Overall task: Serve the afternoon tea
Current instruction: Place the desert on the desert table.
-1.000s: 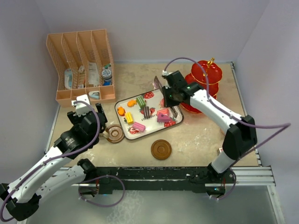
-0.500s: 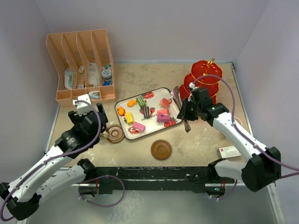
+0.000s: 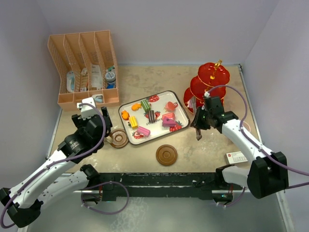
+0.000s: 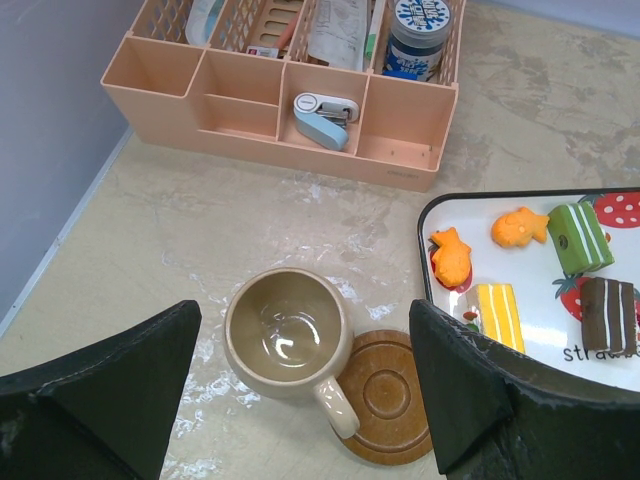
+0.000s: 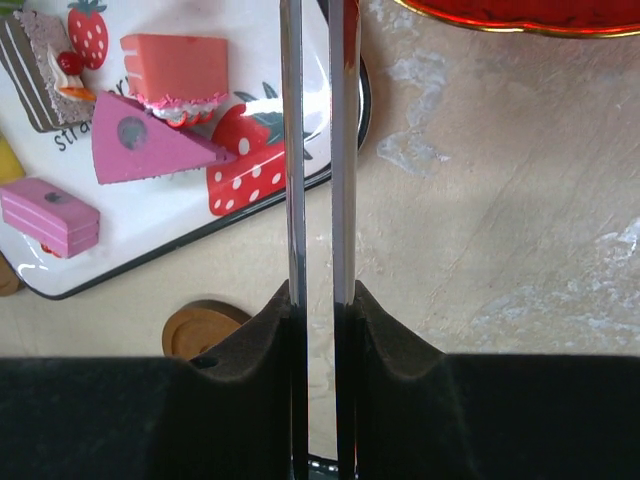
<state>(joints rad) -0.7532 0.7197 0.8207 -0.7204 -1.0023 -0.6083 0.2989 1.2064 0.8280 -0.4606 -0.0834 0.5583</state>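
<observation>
Two things matter to me here: the tan mug (image 4: 285, 333) sits on the table (image 4: 130, 250) just beside a brown saucer (image 4: 385, 398), its handle lapping that edge, with my left gripper (image 4: 305, 390) spread wide above it. The right gripper (image 5: 318, 310) is clamped on the metal tongs (image 5: 292, 150) by the tray (image 5: 150, 225). I judge the mug rigid, light and glossy-slick, so I'd pinch its wall opposite the handle.

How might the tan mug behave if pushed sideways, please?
The tan mug looks squat and empty, so it would probably slide rather than tip. Its handle overlaps the brown saucer, so it may snag and swivel there.
</observation>
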